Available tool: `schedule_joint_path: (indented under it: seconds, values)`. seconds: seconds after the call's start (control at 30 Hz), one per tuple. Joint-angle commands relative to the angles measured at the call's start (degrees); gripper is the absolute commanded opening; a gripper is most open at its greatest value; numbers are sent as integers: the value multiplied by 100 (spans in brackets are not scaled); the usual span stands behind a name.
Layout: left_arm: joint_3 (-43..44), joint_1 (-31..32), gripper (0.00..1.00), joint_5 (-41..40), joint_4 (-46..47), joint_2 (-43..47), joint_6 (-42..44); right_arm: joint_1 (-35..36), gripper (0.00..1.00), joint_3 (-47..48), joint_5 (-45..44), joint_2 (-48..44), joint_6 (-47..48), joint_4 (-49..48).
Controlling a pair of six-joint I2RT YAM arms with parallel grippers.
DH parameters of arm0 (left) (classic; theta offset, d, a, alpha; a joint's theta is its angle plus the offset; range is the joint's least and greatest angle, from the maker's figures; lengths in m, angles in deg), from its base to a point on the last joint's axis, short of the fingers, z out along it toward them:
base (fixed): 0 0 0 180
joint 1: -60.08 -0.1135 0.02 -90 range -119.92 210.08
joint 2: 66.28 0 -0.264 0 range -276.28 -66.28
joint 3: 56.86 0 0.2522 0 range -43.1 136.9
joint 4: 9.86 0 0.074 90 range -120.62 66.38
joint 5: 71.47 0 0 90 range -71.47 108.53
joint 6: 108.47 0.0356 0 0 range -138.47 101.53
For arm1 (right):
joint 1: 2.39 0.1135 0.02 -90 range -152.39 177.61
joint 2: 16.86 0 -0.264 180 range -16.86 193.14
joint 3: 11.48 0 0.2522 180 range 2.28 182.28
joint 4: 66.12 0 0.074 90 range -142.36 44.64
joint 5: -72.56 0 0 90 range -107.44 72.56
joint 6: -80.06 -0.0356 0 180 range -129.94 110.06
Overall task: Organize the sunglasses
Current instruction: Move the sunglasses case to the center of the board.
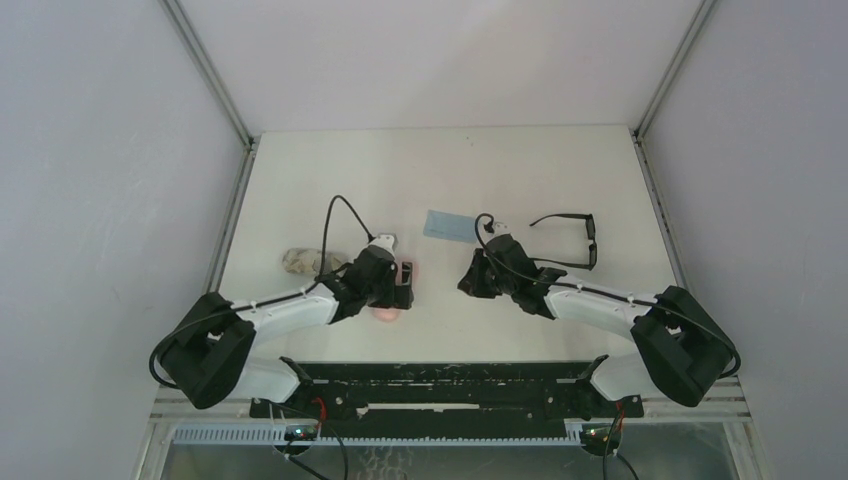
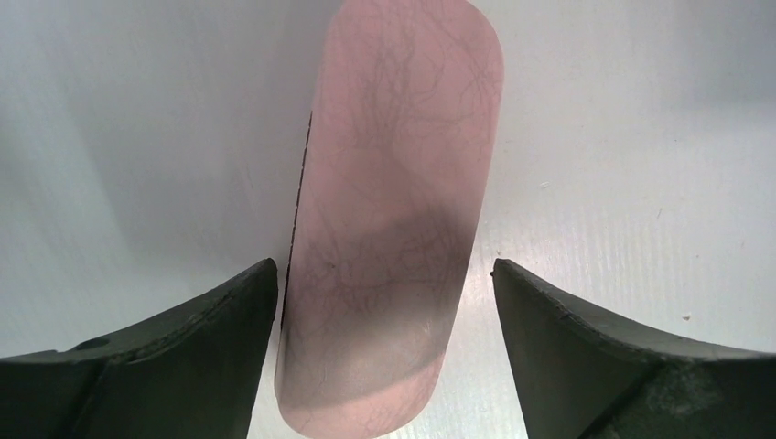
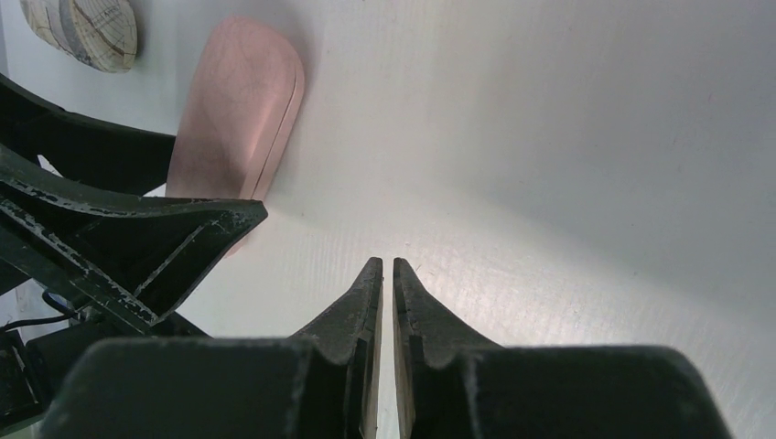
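Observation:
The sunglasses [image 1: 591,241] lie open on the table at the right, black frame to the right and thin temple arms pointing left. They show in neither wrist view. My left gripper [image 1: 398,290] is open and straddles a pink case [image 1: 388,314], which lies between the jaws in the left wrist view [image 2: 393,210]; the left finger [image 2: 183,357] is close to its edge, the right finger [image 2: 622,357] stands apart. My right gripper [image 1: 466,281] is shut and empty, left of the sunglasses, low over bare table [image 3: 386,265].
A light-blue cloth [image 1: 447,225] lies flat behind the right gripper. A grey-patterned case [image 1: 300,262] lies left of the left gripper, also in the right wrist view [image 3: 87,27]. The pink case [image 3: 240,110] and the left gripper's finger [image 3: 137,238] show there too.

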Motion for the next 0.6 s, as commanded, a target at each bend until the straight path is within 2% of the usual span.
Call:
schedule_joint_path:
  seconds: [0.0, 0.3, 0.43, 0.57]
  values:
    - [396, 30, 88, 105, -62, -205, 324, -40, 7, -16, -21, -174, 138, -51]
    - [913, 29, 60, -353, -499, -393, 420, -50, 7, -53, -125, -490, 252, 172]
    - [1274, -33, 56, -520, -566, -470, 393, -49, 7, -117, -130, -784, 283, 292]
    - [1795, -389, 56, -447, -565, -686, 479, -62, 7, -164, -138, -1078, 354, 466]
